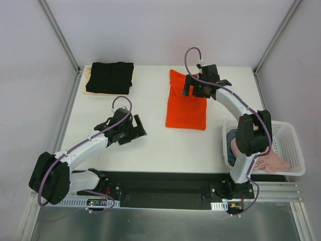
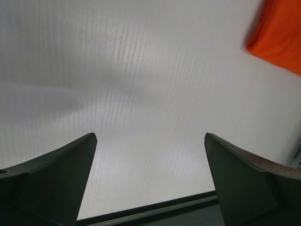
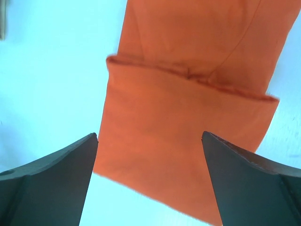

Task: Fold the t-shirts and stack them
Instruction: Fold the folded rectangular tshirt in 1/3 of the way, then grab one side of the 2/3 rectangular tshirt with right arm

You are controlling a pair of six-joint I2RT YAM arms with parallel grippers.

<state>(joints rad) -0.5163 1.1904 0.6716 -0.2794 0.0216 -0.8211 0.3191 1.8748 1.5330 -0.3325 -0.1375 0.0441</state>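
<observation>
Top external view: right gripper (image 1: 194,90) hangs, jaws spread and empty, over the far end of the orange shirt (image 1: 186,106), mid table (image 1: 150,150). Pinching only its top layer could drag the fold open. Shirt is a folded strip, long axis running near to far; neck end unclear. Left gripper (image 1: 133,133), also spread, hovers left of it.

The white table (image 1: 150,145) before my bases carries a folded orange-red t-shirt (image 1: 186,113) right of centre, a folded black t-shirt (image 1: 110,77) atop a cream t-shirt (image 1: 89,75) in its far left corner, and a white lattice basket (image 1: 291,150) at its right edge.
</observation>
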